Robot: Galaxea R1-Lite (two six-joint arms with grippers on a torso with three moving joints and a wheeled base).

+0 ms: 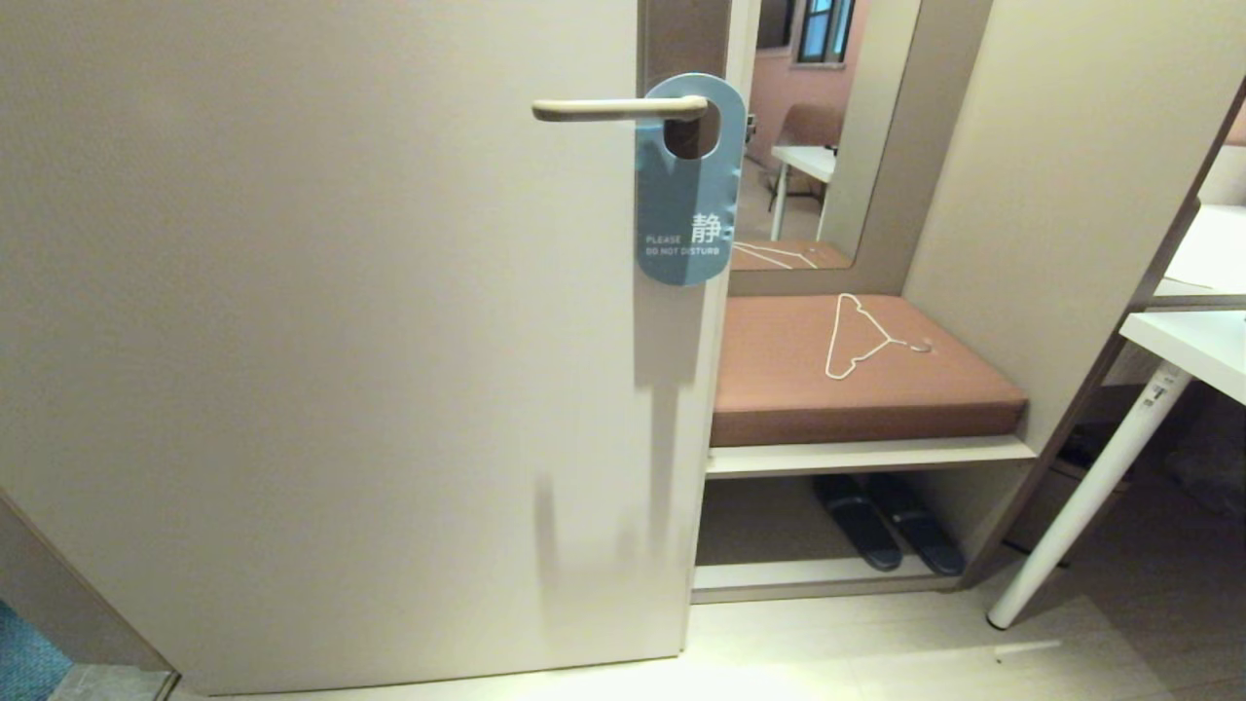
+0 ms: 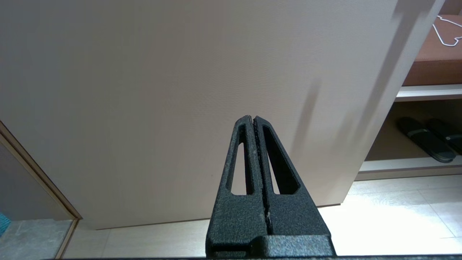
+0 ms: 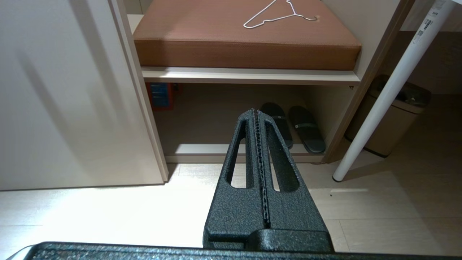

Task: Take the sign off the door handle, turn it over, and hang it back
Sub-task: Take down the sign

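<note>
While the sign (image 1: 684, 185) hangs lengthwise down from the door handle (image 1: 618, 108), blue face out, both the left gripper (image 2: 251, 118) and right gripper (image 3: 256, 111) sit pressed together far below it, neither plainly nearer.

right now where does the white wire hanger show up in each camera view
Head view: the white wire hanger lies flat on the brown cushion, right of the door.
Left wrist view: only part of the hanger shows, at the upper right corner.
Right wrist view: the hanger lies at the top edge, partly cut off.
Shared landmark: the dark slippers on the shelf under the cushion.
</note>
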